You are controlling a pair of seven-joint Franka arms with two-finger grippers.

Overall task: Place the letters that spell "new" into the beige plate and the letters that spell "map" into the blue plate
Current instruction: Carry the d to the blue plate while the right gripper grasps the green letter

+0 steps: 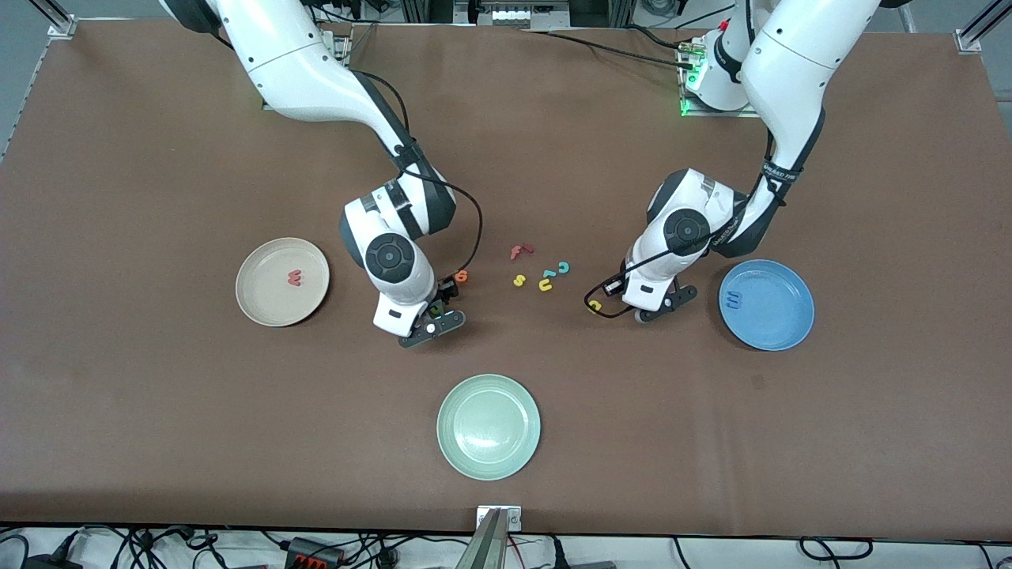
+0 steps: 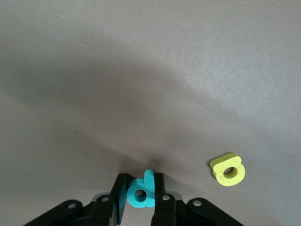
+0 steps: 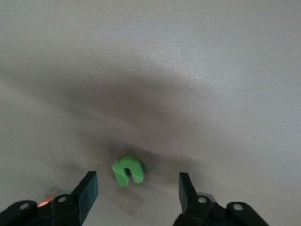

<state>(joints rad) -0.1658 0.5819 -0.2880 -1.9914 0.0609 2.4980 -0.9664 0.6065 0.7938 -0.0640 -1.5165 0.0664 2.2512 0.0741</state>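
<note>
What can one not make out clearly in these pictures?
- Front view: the green n is partly hidden under the right arm's wrist; only the right wrist view shows it whole, between the open right gripper fingers.
- Front view: the teal p, clamped in the left gripper, is hidden by the left arm.
- Right wrist view: an orange thing is cut off behind one finger; identity unclear.

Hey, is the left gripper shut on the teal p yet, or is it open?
Shut on it. The left wrist view shows the left gripper with both fingers pressed against the teal p.
</note>
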